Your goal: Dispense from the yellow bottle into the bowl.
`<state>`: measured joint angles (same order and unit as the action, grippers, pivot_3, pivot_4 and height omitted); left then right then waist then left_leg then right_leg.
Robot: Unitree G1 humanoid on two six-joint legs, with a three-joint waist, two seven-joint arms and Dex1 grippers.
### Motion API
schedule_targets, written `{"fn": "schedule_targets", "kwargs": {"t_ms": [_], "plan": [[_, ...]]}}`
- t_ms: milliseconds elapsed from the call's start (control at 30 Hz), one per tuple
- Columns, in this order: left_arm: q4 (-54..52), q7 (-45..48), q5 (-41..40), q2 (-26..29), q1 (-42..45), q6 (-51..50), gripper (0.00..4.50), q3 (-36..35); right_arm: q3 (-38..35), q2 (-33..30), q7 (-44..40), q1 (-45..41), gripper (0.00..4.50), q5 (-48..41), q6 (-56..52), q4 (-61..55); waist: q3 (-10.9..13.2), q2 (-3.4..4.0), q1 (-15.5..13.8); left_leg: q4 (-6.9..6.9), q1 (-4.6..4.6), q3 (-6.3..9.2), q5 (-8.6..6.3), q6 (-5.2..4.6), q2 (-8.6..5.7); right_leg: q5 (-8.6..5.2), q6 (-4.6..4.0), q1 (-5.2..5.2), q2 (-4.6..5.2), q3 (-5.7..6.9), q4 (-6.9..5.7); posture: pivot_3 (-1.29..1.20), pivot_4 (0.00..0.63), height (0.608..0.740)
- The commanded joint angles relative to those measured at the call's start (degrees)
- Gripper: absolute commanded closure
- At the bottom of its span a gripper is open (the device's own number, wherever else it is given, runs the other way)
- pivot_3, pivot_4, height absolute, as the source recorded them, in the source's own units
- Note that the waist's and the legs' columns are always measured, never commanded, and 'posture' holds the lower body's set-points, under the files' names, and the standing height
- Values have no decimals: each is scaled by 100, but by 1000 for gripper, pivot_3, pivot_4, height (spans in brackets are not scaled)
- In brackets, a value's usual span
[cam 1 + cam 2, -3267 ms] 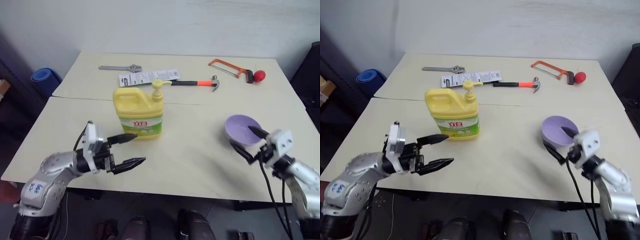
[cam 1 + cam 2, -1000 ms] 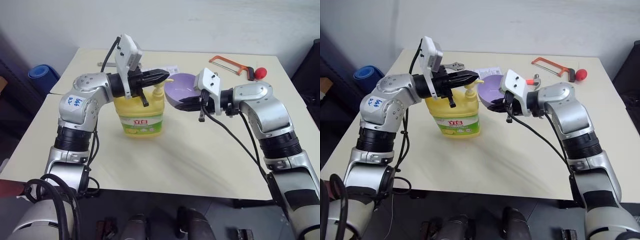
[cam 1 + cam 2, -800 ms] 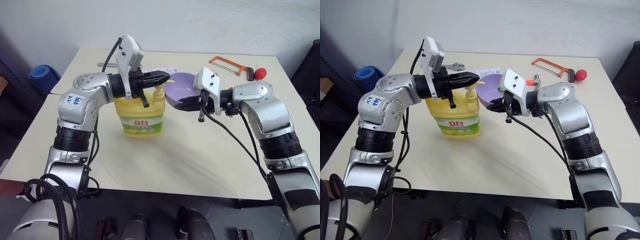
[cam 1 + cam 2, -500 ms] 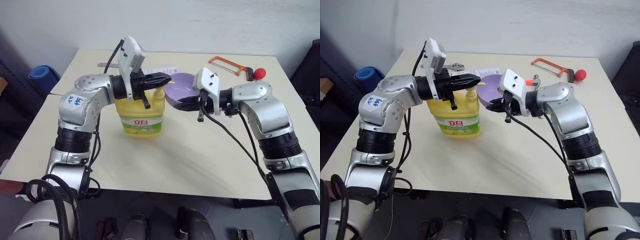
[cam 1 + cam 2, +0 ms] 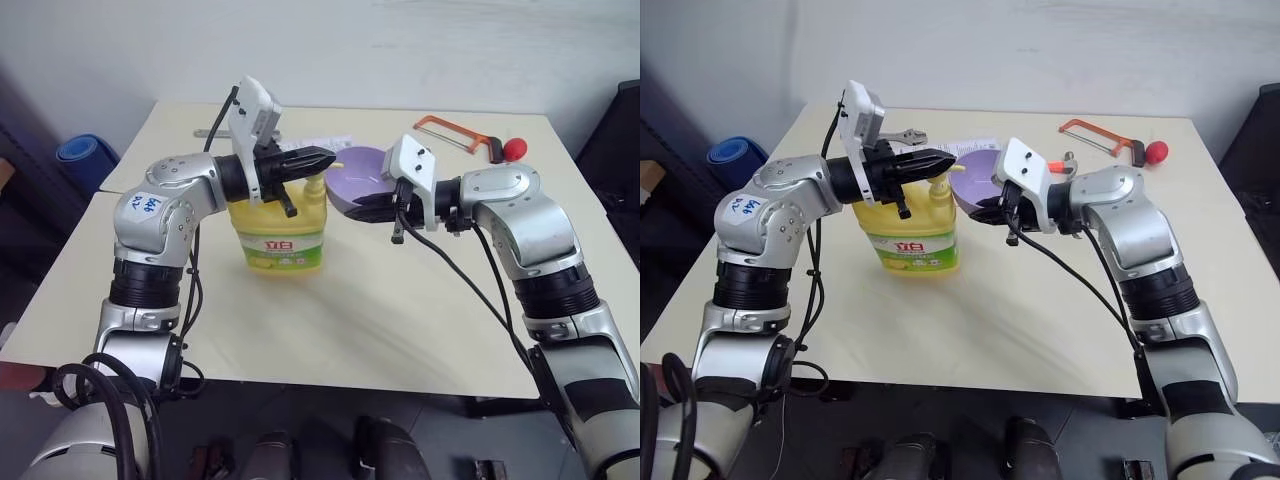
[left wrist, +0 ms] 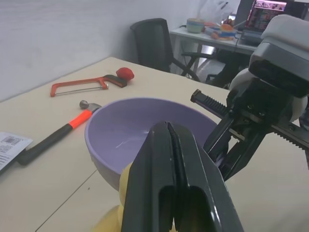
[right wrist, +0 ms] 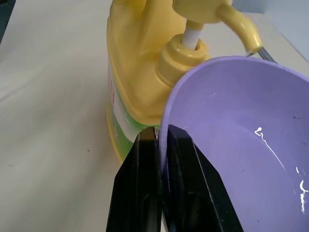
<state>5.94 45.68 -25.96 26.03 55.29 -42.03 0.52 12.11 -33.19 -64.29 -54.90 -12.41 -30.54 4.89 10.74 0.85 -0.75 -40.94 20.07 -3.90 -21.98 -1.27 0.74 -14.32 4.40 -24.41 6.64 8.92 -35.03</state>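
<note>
Bottle [image 5: 285, 232] upright on the table [image 5: 400, 300]; its pump head sits directly beneath the left gripper [image 5: 322, 157], whose fingers are clenched on nothing and lie level across it; whether they touch the pump cannot be told. Right gripper [image 7: 161, 145] pinches the rim of the bowl [image 5: 978, 180], held off the table with the nozzle over its near edge. Judgement: the press runs straight down the pump's vertical axis; left arm is placed for it.

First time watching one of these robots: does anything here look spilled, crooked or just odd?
Nothing spilled on the table. The bowl, tilted, has thin white streaks inside. Oddly, workshop tools lie behind: a hammer and a hacksaw.
</note>
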Motion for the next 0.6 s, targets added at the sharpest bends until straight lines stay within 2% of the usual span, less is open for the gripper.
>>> {"fn": "schedule_targets", "kwargs": {"t_ms": [33,133,267,467,567,600], "plan": [[436,-86,240,-4,-574,-670,4478,502,-193,-19,-4,-79,4500,-169,-16,-351,-10,-1,8,0,-1,0,0,0,0,0,0,0,0,-1,0,0,150,740],[548,-209,272,-45,-562,-727,4478,454,-192,-1,5,-91,4500,-178,-29,-349,-11,-1,8,2,-18,0,-1,1,0,0,0,16,0,-2,1,0,150,740],[663,-235,358,-28,-603,-609,4478,501,-187,11,15,-109,4500,-178,-13,-323,-19,-1,29,40,-101,3,-5,4,4,-1,-2,90,0,-10,34,0,150,740],[573,-238,-33,-268,-460,-398,4478,-30,-193,-32,-1,-53,4500,-189,-9,-346,-27,-1,83,49,-100,8,-5,5,4,-1,-2,88,3,-42,38,0,150,740],[455,-107,-81,-173,-400,-286,4478,-124,-210,-74,-7,19,4500,-188,1,-368,-27,-1,86,52,-93,7,-5,5,5,-1,-2,82,1,-41,41,0,150,740],[417,-63,-253,-153,-288,-201,4478,-370,-243,-110,13,77,4500,-177,4,-360,-26,-1,84,53,-93,6,-5,5,5,-1,-2,81,1,-41,42,0,150,740]]}}
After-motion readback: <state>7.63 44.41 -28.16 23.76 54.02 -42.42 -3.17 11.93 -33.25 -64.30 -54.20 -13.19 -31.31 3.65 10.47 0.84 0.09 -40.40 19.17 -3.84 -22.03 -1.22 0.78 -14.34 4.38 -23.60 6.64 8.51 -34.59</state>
